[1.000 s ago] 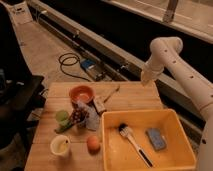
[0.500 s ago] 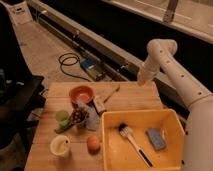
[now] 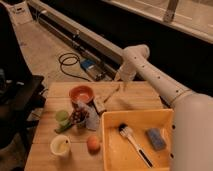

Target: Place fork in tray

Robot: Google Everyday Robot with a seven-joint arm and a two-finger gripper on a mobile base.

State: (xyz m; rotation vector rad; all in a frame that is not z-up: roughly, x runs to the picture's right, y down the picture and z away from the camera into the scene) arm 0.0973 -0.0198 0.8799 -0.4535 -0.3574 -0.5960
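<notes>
Fork [image 3: 111, 94] lies on the surface near its far edge, outside the tray [image 3: 137, 116] — its long axis runs slantwise, from beside the orange bowl [image 3: 81, 93] up toward the claw [image 3: 121, 84]. The claw hangs just over the fork's far end; it is open. From there the tray is toward the near right corner.

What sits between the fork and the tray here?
Only bare wooden tabletop, in the camera view. The fork lies beyond the tray, and the gripper hangs by the fork's far end.
</notes>
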